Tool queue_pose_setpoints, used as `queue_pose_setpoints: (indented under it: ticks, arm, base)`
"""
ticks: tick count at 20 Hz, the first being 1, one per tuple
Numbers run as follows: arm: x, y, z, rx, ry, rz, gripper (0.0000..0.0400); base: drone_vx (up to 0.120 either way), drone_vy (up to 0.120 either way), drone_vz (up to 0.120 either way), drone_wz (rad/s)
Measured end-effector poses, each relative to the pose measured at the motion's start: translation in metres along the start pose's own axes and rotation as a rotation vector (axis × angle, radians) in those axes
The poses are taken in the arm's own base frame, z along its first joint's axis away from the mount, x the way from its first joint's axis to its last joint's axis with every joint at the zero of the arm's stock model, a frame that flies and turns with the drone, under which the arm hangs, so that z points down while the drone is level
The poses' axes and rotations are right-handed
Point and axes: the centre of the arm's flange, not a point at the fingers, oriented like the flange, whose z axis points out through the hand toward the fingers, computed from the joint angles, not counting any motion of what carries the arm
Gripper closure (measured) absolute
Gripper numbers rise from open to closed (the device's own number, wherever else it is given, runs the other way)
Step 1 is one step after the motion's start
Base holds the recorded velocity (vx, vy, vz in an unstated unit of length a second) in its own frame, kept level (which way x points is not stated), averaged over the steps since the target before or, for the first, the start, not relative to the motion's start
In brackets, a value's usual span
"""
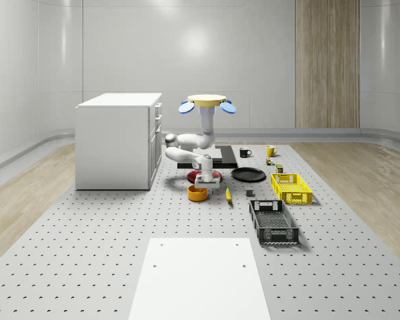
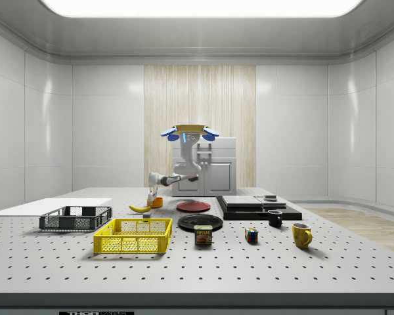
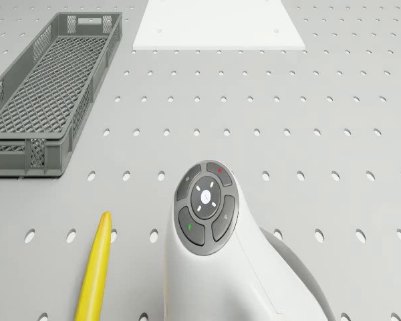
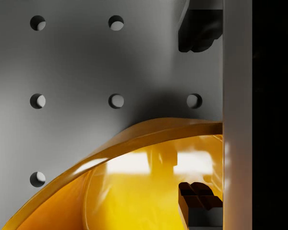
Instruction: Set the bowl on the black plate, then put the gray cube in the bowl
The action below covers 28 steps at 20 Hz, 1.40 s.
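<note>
The orange bowl [image 1: 197, 193] [image 2: 157, 202] stands on the perforated table next to the red plate [image 1: 204, 176]. My drone [image 1: 209, 101] hovers above them with the arm hanging down. The gripper [image 1: 203, 183] [image 4: 199, 115] is open and straddles the bowl's rim [image 4: 149, 132]: one finger [image 4: 198, 33] is outside over the table, the other finger [image 4: 198, 201] is inside the bowl. The black plate [image 1: 248, 175] [image 2: 200, 222] lies to the whole-scene view's right of the bowl. A small gray cube [image 1: 251, 194] sits on the table in front of that plate.
A banana [image 1: 228, 195] [image 3: 97, 267] lies right beside the bowl. A black crate [image 1: 273, 222] [image 3: 47, 100] and a yellow crate [image 1: 291, 187] stand nearby. A white cabinet [image 1: 120, 140], a black slab [image 1: 210, 157], two mugs [image 1: 245, 153], a can [image 2: 203, 235] and a white sheet [image 1: 197, 277] are also around.
</note>
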Motion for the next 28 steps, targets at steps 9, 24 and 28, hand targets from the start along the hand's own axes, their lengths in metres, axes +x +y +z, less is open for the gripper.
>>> queue_pose_setpoints:
  ticks: [9, 24, 28]
  arm:
    - [0.0086, -0.0024, 0.0002, 0.0, 0.0, 0.0, 0.0]
    - [0.0051, 0.0033, 0.0002, 0.0, 0.0, 0.0, 0.0259]
    - [0.005, 0.0034, -0.003, 0.0, 0.0, 0.0, 0.0285]
  base:
    - [0.0, 0.0, 0.0, 0.0]
    - [0.0, 0.0, 0.0, 0.0]
    - [0.0, 0.0, 0.0, 0.0]
